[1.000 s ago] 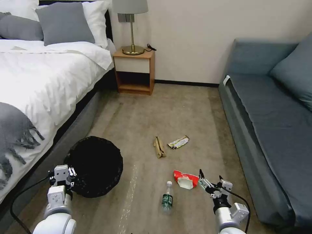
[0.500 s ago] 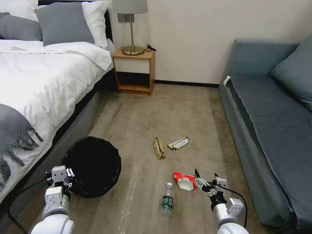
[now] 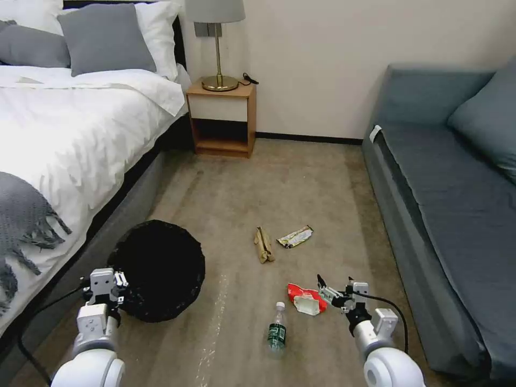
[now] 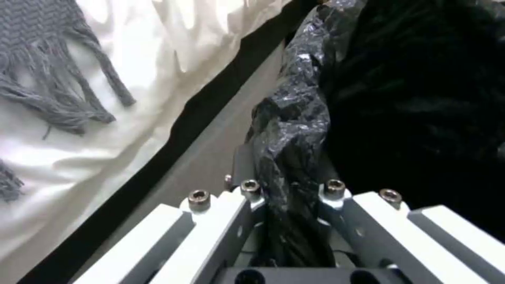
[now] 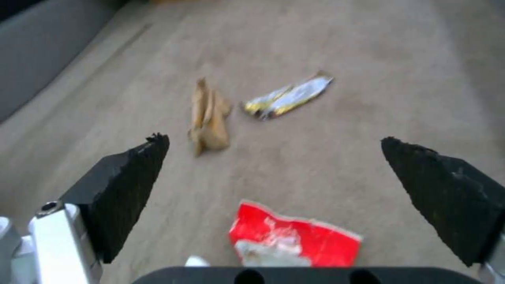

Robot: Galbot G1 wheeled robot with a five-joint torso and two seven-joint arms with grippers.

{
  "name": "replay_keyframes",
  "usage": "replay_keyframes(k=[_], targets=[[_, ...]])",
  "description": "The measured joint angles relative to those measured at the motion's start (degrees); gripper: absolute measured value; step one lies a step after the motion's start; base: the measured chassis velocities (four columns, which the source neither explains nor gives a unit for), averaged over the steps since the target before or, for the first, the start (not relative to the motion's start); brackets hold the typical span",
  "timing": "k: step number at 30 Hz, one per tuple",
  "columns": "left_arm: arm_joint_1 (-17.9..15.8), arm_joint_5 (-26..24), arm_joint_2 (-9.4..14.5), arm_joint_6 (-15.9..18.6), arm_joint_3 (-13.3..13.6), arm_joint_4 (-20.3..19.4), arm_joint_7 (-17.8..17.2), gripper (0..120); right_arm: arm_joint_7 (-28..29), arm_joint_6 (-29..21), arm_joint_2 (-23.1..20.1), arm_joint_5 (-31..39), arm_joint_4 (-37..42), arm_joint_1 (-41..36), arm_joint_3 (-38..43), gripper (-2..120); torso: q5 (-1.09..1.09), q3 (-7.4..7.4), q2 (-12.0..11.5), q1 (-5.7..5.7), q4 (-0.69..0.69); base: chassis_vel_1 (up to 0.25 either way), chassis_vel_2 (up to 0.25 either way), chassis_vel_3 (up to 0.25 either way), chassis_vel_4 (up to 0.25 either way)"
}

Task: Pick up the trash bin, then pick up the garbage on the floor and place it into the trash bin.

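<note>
A: Where does the trash bin [image 3: 157, 270] stand in the job?

B: It looks picked up already. The left gripper [image 3: 105, 290] sits at its near rim, low beside the bed [image 3: 75, 129], and the left wrist view shows its jaws clamped on the black bag [image 4: 294, 130] folded over the rim.

A: So the step in hand is the garbage?

B: That is the reading. Four pieces lie on the floor [image 3: 301, 177]: the red-white packet [image 3: 306, 298], the clear bottle [image 3: 277, 329] just beside it on the robot's side, and farther out the brown wrapper [image 3: 263, 244] and the foil wrapper [image 3: 295, 235], close together, apparently just apart.

A: And the right gripper [image 3: 334, 291]?

B: It hovers just beside the red-white packet, on its right. Its jaws are spread wide with nothing between them. In the right wrist view the packet [image 5: 294, 240] lies between the two black pads [image 5: 131, 177], close under the camera.

A: Is it touching the packet?

B: That cannot be told from these views; it appears to be just above or beside it.

A: What does the next move call for?

B: Probably a lowering onto the packet with it centred between the jaws, then a firm close. The packet is flat and thin, so the tips likely need to reach the carpet to catch an edge. Then a carry across to the bin on the left.
</note>
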Motion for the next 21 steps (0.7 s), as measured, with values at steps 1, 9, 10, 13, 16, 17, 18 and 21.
replay_keyframes(k=[1, 9, 10, 13, 16, 17, 18, 21], targets=[[0.0, 0.0, 0.0, 0.0, 0.0, 0.0, 0.0, 5, 0.0, 0.0, 0.0, 0.0, 0.0, 0.0, 0.0, 100, 0.0, 0.0, 0.0, 0.0, 0.0, 0.0, 0.0, 0.0, 0.0], [-1.65, 1.73, 0.06, 1.09, 0.76, 0.37, 0.18, 5, -1.13, -6.54, -5.9, 2.97, -3.58, 4.92, -5.39, 100, -0.02, 0.0, 0.0, 0.0, -0.01, 0.0, 0.0, 0.0, 0.0], [-1.62, 1.93, -0.03, 1.19, 0.67, 0.43, 0.18, 5, -1.4, -7.39, -6.51, 3.41, -4.3, 5.71, -6.37, 100, -0.02, 0.0, 0.0, 0.0, -0.02, 0.0, 0.0, 0.0, 0.0], [-1.39, 2.48, -0.49, 1.25, -0.12, 0.3, 0.16, 5, -1.79, -8.53, -7.08, 4.29, -5.69, 6.91, -8.38, 100, -0.01, 0.0, 0.0, 0.0, 0.0, 0.0, 0.0, 0.0, 0.0], [-1.08, 2.76, -0.8, 1.28, -0.94, 0.07, 0.14, 5, -2.37, -9.45, -7.45, 4.66, -7.23, 8.06, -10.38, 100, -0.02, 0.0, 0.01, 0.0, 0.01, 0.0, 0.0, 0.0, 0.0], [-0.94, 2.82, -0.86, 1.28, -1.24, 0.08, 0.13, 5, -2.61, -9.61, -7.49, 4.58, -8.13, 8.57, -11.43, 100, -0.03, 0.0, 0.01, 0.0, 0.01, 0.0, 0.0, 0.0, 0.0], [-0.94, 2.82, -0.86, 1.28, -1.24, 0.08, 0.13, 5, -2.61, -9.61, -7.49, 4.58, -8.13, 8.57, -11.43, 100, -0.03, 0.0, 0.01, 0.0, 0.01, 0.0, 0.0, 0.0, 0.0], [-1.05, 2.85, -0.94, 1.22, -2.46, 1.34, 0.13, 5, -3.03, -9.7, -7.19, 3.65, -11.79, 10.71, -15.35, 100, -0.03, 0.0, 0.01, 0.0, 0.0, 0.0, 0.0, 0.0, 0.0]])
